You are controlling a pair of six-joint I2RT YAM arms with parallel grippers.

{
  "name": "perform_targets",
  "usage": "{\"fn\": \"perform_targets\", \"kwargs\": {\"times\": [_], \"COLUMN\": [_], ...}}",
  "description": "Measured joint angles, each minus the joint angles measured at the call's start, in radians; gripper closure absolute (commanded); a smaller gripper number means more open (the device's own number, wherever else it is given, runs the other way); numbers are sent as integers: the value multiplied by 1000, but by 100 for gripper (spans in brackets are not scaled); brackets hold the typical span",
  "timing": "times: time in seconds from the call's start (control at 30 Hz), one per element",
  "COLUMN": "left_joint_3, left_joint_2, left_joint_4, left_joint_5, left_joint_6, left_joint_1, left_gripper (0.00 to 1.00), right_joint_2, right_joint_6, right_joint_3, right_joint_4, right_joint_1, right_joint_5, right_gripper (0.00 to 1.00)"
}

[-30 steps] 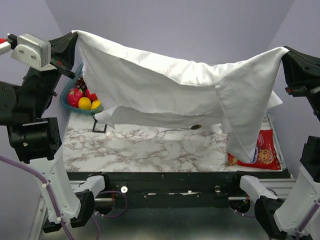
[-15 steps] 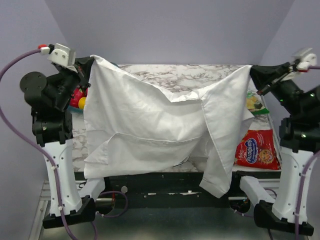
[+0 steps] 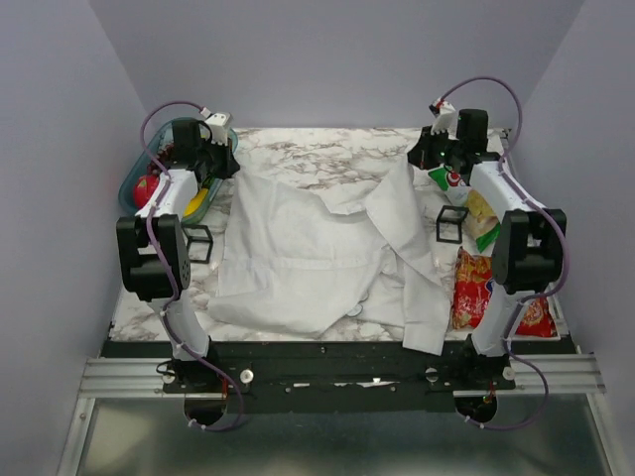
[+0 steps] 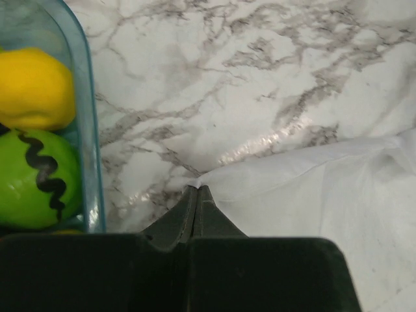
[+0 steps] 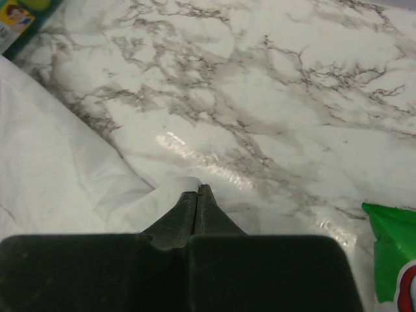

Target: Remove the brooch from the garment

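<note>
The brooch (image 3: 354, 311), if that small round speck is it, sits low on the shirt (image 3: 298, 248), well behind both your hands, toward the arm bases and nearer your right hand (image 5: 198, 188). It and your left hand (image 4: 197, 188) are each reached far out, well above the desk (image 3: 327, 149), pressed together, pinching a far shirt corner.

Left pincer (image 4: 197, 190) and right pincer (image 5: 198, 190) clamped shut, reaching forward.
</note>
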Motion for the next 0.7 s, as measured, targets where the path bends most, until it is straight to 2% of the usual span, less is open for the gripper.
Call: {"fn": "perform_targets", "kwargs": {"times": [0.13, 0.33, 0.5, 0.7], "left_joint_3": [145, 191, 192, 268], "left_joint_2": [128, 125, 30, -228], "left_joint_4": [-6, -11, -64, -91], "left_joint_5": [-85, -156, -124, -63], "left_joint_6": [37, 58, 31, -19], "left_joint_1": [-1, -5, -32, -47], "left_gripper": [100, 100, 100, 100], "right_joint_2": [164, 222, 135, -142], "right_joint_6": [32, 34, -1, -29], "right_joint_3": [164, 308, 301, 267], "right_joint_4": [11, 21, 11, -20], "right_joint_1": [12, 13, 13, 13], "right_joint_5": [122, 244, 252, 226], "right_gripper": [99, 99, 99, 100]}}
